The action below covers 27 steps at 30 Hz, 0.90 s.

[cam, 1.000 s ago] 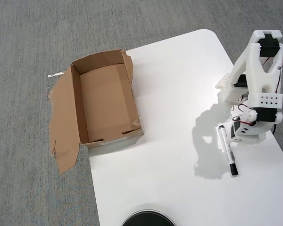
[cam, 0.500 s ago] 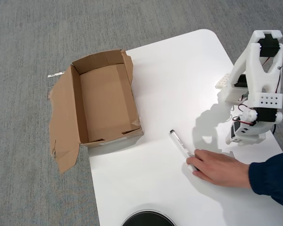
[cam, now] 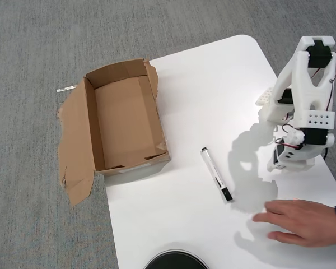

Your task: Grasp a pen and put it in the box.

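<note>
Overhead view. The pen [cam: 216,174] lies flat on the tabletop [cam: 213,84], between the box [cam: 89,123] and the folded arm [cam: 302,112], at the arm's nine o'clock; long axis eleven to five. Whether the fingers are released or clenched cannot be told.

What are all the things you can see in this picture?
Pen: one, white with black ends, lying flat on the table between the box and the arm.
Box: one, brown cardboard, open and empty, at the table's left edge, one torn flap spread out to the left.
Table: one, white, rounded corner.
Round object: one, black, partly cut off at the bottom edge.
Floor: grey carpet.
Person's hand: one, over the table at bottom right.
Robot arm: one, white, folded at the right; gripper state unclear.
</note>
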Each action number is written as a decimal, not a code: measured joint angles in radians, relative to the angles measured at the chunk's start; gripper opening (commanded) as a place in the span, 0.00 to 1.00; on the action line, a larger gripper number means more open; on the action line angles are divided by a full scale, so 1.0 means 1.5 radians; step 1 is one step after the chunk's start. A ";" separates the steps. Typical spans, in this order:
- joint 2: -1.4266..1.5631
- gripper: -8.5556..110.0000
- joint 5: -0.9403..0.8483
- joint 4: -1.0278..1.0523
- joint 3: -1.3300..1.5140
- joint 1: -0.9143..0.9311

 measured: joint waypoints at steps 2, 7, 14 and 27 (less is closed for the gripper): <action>0.000 0.18 -0.003 0.000 -0.040 0.038; -0.002 0.18 -0.034 -0.001 -0.146 0.133; -0.019 0.18 -0.120 0.000 -0.260 0.285; -0.045 0.18 -0.129 0.000 -0.269 0.453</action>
